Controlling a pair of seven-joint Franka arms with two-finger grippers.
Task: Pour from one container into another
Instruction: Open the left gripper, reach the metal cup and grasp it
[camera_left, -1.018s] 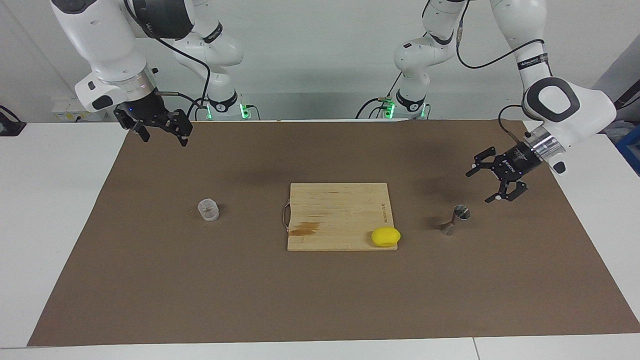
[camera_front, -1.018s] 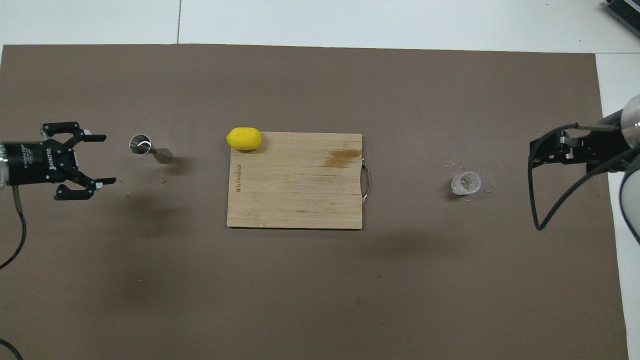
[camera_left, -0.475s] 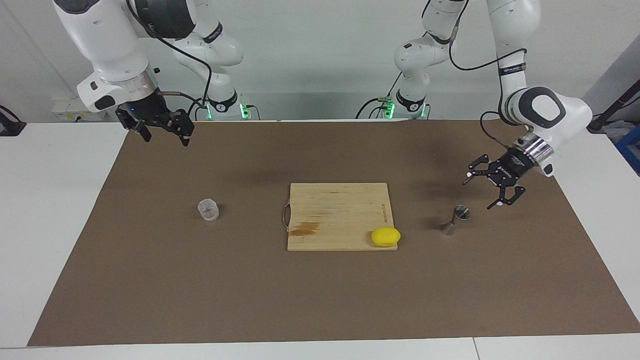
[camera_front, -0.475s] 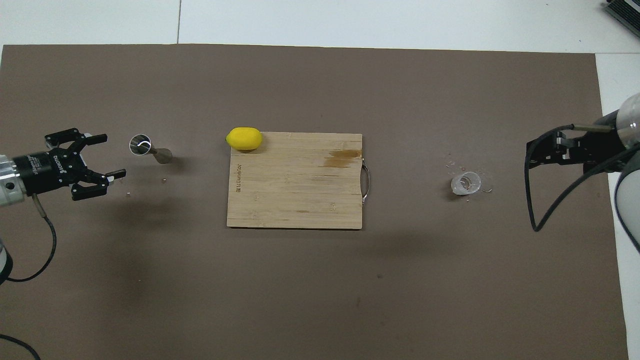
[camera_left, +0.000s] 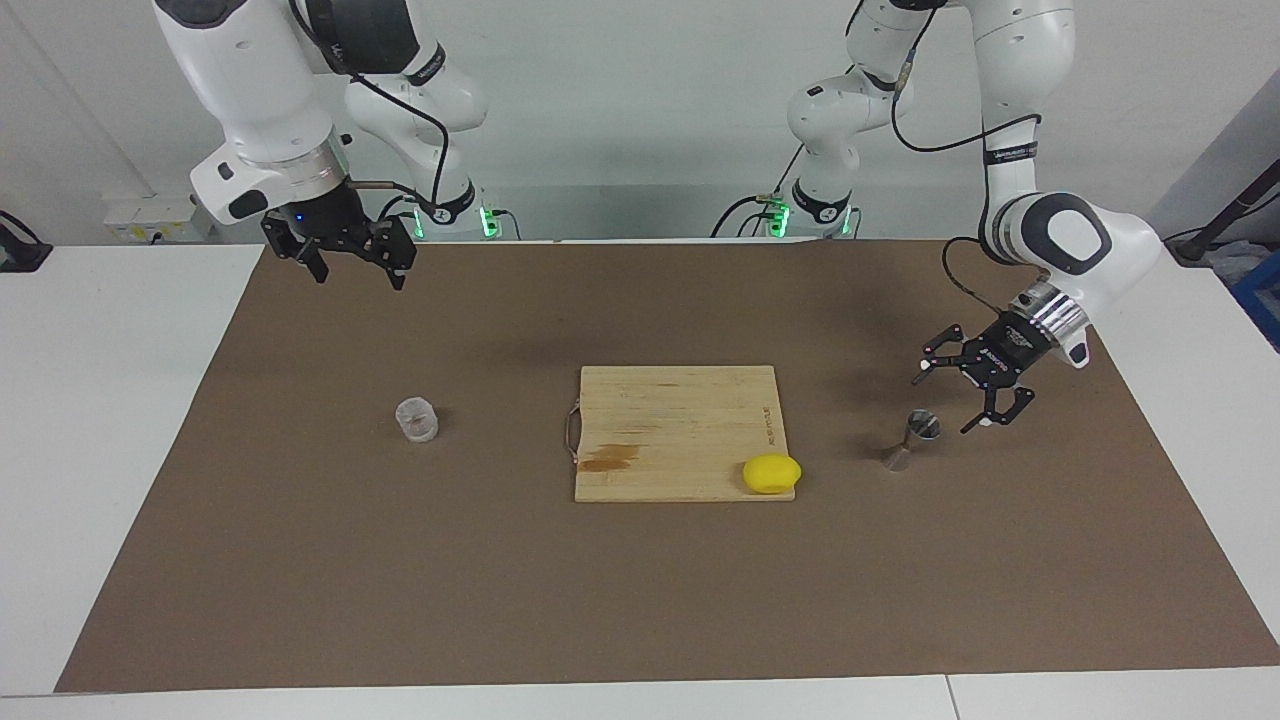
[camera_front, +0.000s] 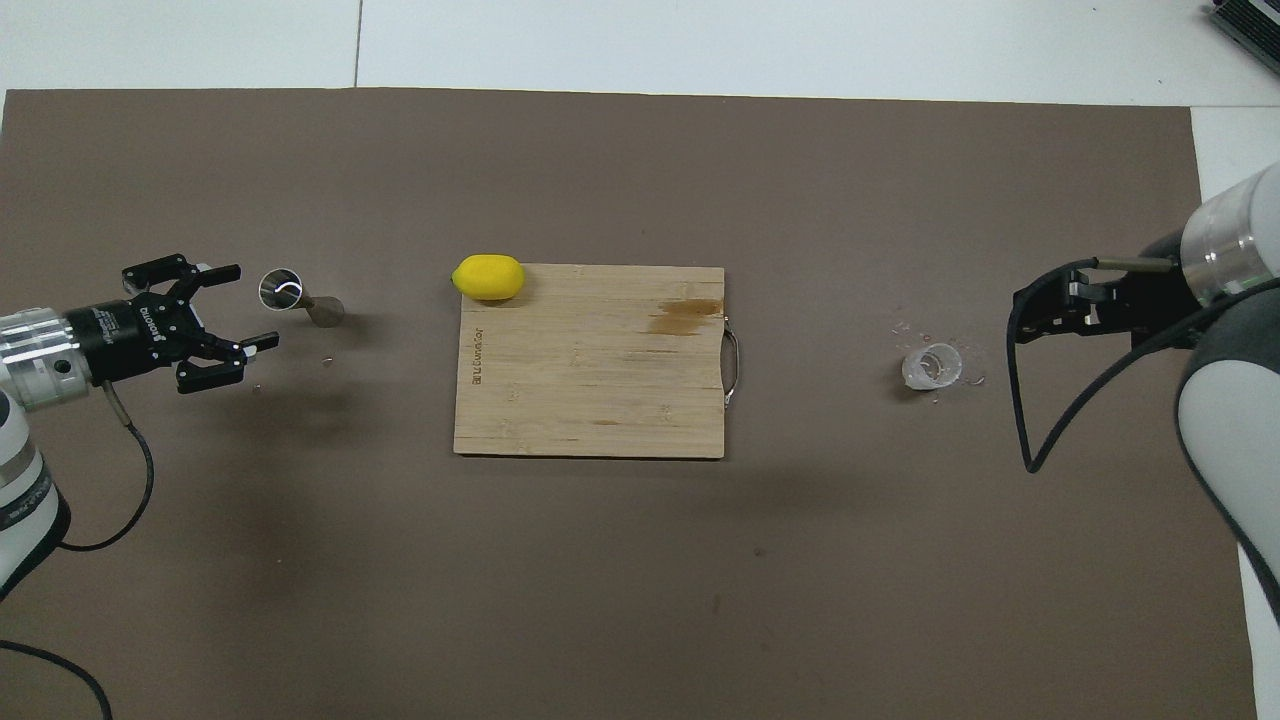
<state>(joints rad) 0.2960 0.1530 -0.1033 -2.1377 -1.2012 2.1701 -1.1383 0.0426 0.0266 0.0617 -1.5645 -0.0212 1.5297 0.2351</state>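
clear cup (camera_left: 417, 419) — upright, axis vertical | jigger (camera_left: 912, 439) — upright

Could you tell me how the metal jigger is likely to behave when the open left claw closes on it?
The jigger stands tall on a small cone base, so a sideways nudge from the left claw would probably tip it. Its shiny metal looks stiff but likely slippery. The narrow waist seems the safest place to grip.

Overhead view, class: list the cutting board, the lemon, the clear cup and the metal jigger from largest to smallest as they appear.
1. Cutting board
2. Lemon
3. Clear cup and metal jigger: they look too alike in size to rank.
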